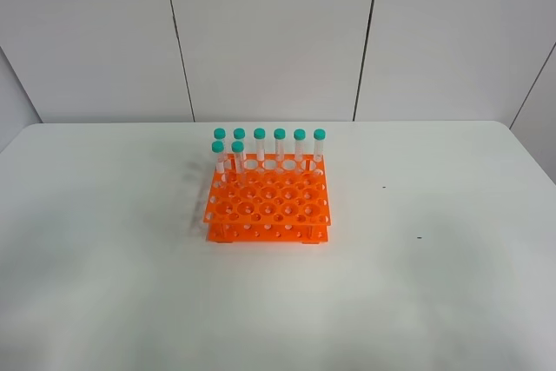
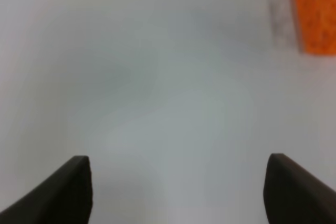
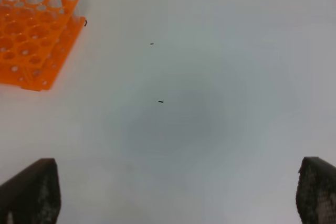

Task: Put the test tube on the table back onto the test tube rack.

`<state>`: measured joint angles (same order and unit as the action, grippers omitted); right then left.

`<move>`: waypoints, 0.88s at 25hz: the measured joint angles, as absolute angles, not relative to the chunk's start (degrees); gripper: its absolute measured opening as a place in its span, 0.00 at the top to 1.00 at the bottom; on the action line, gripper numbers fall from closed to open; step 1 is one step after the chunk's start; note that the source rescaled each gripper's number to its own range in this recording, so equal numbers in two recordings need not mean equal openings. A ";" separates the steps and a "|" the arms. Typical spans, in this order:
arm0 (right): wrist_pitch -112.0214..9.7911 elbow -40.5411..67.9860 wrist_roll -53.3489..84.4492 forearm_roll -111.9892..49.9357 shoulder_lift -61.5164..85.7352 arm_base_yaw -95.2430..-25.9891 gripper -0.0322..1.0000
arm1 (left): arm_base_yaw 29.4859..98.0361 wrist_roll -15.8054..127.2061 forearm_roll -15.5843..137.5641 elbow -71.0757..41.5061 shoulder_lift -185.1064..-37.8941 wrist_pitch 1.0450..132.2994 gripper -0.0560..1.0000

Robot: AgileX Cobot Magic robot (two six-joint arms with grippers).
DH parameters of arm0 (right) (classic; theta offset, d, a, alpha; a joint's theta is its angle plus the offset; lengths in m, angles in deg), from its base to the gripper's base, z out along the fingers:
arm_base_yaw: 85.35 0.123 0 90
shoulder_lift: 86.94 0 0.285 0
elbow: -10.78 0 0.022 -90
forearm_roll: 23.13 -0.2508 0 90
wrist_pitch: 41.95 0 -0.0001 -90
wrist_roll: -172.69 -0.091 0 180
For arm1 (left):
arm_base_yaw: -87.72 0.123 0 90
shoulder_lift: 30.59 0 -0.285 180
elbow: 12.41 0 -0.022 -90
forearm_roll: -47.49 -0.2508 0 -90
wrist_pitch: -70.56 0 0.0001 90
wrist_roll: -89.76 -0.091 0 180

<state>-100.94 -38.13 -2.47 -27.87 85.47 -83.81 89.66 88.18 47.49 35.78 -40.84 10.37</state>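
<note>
The orange test tube rack [image 1: 268, 206] stands near the middle of the white table [image 1: 434, 284]. Several teal-capped test tubes [image 1: 260, 143] stand upright in its back two rows. I see no test tube lying on the table in any view. Neither arm shows in the exterior high view. My left gripper [image 2: 178, 195] is open and empty above bare table, with a blurred corner of the rack [image 2: 315, 14] at the edge of its view. My right gripper [image 3: 178, 195] is open and empty over the table, apart from the rack [image 3: 31, 40].
Small dark specks lie on the table right of the rack [image 1: 384, 187] [image 1: 419, 237], and they also show in the right wrist view [image 3: 160, 101]. A white panelled wall [image 1: 269, 32] rises behind the table's far edge.
</note>
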 joint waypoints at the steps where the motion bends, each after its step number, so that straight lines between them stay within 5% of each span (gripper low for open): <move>1: -100.94 -38.13 -2.47 -27.87 85.47 -83.81 0.00 | 89.45 88.18 47.49 35.78 -39.71 10.37 0.06; 22: -100.94 -38.13 -2.47 -27.87 85.47 -83.81 0.00 | 89.01 88.18 47.49 35.97 -38.03 10.23 0.06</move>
<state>-100.94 -38.13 -2.47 -27.87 85.47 -83.81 89.01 88.18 47.49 35.97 -38.03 10.23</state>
